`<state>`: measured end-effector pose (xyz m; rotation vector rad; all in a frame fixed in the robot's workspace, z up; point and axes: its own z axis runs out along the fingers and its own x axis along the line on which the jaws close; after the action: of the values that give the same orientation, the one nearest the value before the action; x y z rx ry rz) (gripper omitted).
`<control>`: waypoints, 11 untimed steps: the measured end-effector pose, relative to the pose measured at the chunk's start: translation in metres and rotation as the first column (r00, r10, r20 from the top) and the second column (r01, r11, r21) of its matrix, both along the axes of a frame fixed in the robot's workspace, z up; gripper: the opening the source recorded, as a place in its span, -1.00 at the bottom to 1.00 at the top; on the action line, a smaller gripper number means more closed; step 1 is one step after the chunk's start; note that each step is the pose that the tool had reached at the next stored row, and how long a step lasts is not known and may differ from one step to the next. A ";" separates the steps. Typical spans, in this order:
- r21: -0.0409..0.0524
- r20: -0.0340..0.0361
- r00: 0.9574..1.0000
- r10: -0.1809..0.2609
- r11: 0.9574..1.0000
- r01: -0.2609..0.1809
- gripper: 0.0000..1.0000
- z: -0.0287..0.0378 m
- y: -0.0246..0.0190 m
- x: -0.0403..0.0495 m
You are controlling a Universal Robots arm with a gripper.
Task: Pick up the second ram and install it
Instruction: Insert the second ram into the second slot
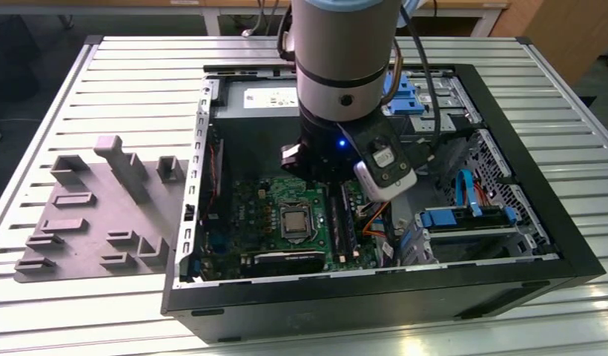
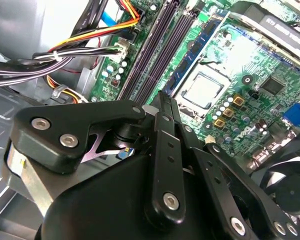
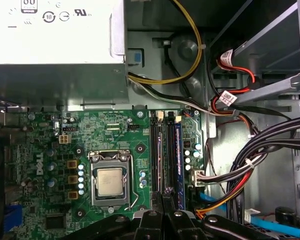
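- Computer case (image 1: 383, 300): walls stand on every side of the pincer (image 3: 167, 192), which is sunk well inside. A sideways move made before lifting clear would likely knock the arm against a wall or the drive bay.
- Green board (image 3: 105, 132): lies directly beneath the pincer. Excess downward force here would probably flex it.
- Pincer: clenched, its tips meeting in both wrist views. Whether anything thin is pinched between them cannot be told. If the stick were gripped and the hold were weak, it could tilt or drop.
- Cable bundle (image 3: 270, 142): runs just beside the pincer, on the side away from the processor. The linkage could snag a loop if it drifts that way.
- Processor (image 3: 110, 181): sits near the pincer on the opposite side. A slip toward it risks scraping the socket.
- Bank of long slots (image 3: 178, 145): runs straight ahead of the pincer tips. Misalignment with a slot's line would jam a stick.
- Second ram (image 3: 168, 150): judged to be the dark strip within that bank, directly ahead of the tips. Whether it is fully seated is unclear. Pressure at one end alone could leave it cocked.
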<state>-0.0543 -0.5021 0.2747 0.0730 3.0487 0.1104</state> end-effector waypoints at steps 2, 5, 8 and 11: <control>0.000 0.000 1.000 0.000 1.000 0.000 -0.77 -0.0010 0.0000 0.0003; 0.000 0.000 1.000 0.000 1.000 0.000 -0.77 -0.0026 0.0000 0.0008; 0.000 0.000 1.000 0.000 1.000 0.000 -0.77 -0.0046 0.0000 0.0014; 0.000 0.000 1.000 0.000 1.000 0.000 -0.77 -0.0058 0.0000 0.0017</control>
<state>-0.0525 -0.5021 0.2689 0.0731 3.0488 0.1103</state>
